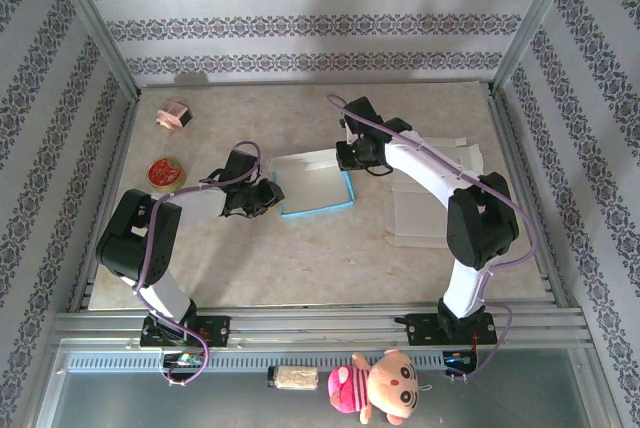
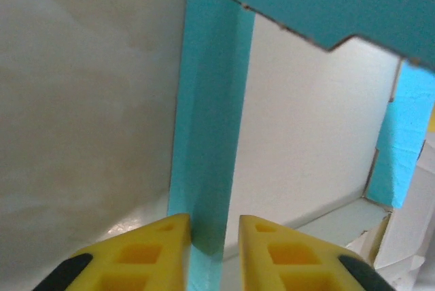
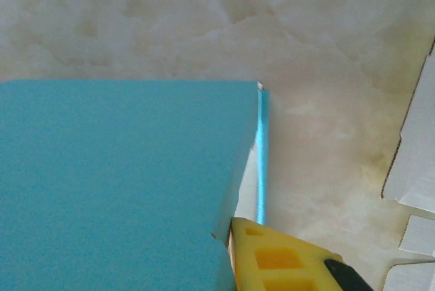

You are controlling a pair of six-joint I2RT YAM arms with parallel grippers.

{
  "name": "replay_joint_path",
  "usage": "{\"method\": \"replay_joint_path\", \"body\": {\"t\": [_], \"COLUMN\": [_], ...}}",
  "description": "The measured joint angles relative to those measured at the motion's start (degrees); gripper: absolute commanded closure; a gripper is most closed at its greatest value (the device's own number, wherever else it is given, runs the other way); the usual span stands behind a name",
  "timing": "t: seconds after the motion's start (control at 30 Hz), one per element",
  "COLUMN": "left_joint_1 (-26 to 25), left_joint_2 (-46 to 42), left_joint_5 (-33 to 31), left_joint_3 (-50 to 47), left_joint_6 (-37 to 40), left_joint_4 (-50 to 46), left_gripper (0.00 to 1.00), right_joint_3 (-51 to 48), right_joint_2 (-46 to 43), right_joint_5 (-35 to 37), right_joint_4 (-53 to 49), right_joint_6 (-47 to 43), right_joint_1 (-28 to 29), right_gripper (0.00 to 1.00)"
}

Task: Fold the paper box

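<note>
The paper box, blue outside and white inside, lies open in the middle of the table. My left gripper is at its left wall. In the left wrist view that upright blue wall stands between the yellow fingers. The left finger touches it and the right finger stands a small gap off, so the left gripper is open. My right gripper is at the box's back right corner. There a blue flap lies against the inner face of the one yellow finger that shows and hides the other.
Flat white cardboard blanks lie right of the box, under the right arm, with their edges close to that gripper. A pink object and a red one sit at the far left. A plush toy lies below the table's front rail.
</note>
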Motion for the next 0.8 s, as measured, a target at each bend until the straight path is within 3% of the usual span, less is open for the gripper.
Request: {"method": "replay_joint_path", "body": {"t": [0.2, 0.37, 0.47, 0.8], "left_joint_1": [0.0, -0.1, -0.3, -3.5], "left_joint_2": [-1.2, -7.1, -12.7, -33.0], "left_joint_5": [-0.9, -3.1, -4.9, -12.9], "left_joint_3": [0.2, 0.0, -1.4, -3.7], "left_joint_6": [0.8, 2.1, 3.0, 7.1], "left_joint_4": [-0.5, -2.8, -4.4, -17.5], "left_gripper": [0.56, 0.44, 0.43, 0.42], "right_joint_3": [-4.3, -4.3, -4.2, -3.7], "right_joint_2": [0.0, 0.0, 0.0, -4.0], "right_joint_5": [3.7, 5.0, 5.5, 5.8], "right_joint_4": [-0.3, 0.2, 0.2, 0.3], "right_joint_6": [-0.2, -0.2, -0.2, -0.1], "right_joint_1": [1.1, 1.1, 1.4, 2.3], "right_gripper": [0.83, 0.83, 0.82, 0.61]}}
